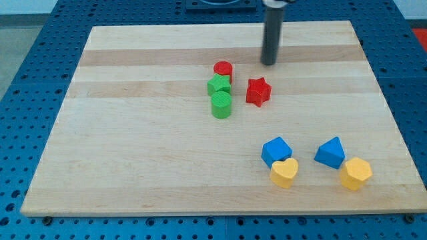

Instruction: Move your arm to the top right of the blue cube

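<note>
My tip (268, 64) rests bare on the wooden board (133, 167) near the view's top, holding and touching nothing. Just below it lies the red star (258, 92); to that star's left a red cylinder (223, 69), a green star (218, 85) and a green cylinder (221, 105) sit clustered together. The blue cube (276, 151) lies well apart from my tip, toward the view's bottom right, touching a yellow heart (285, 172). Further right, a blue triangular block (331, 153) adjoins a yellow hexagonal block (355, 173).
</note>
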You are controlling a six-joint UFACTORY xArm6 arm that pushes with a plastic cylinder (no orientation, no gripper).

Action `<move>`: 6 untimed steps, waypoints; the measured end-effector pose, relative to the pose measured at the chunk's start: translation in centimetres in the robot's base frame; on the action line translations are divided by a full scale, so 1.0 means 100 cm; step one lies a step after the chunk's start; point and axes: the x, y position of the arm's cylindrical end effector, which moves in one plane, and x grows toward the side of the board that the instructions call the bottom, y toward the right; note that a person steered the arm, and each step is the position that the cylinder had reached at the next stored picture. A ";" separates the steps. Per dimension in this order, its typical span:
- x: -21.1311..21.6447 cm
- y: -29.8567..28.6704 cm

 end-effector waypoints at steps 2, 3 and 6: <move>0.059 0.042; 0.087 0.034; 0.187 -0.008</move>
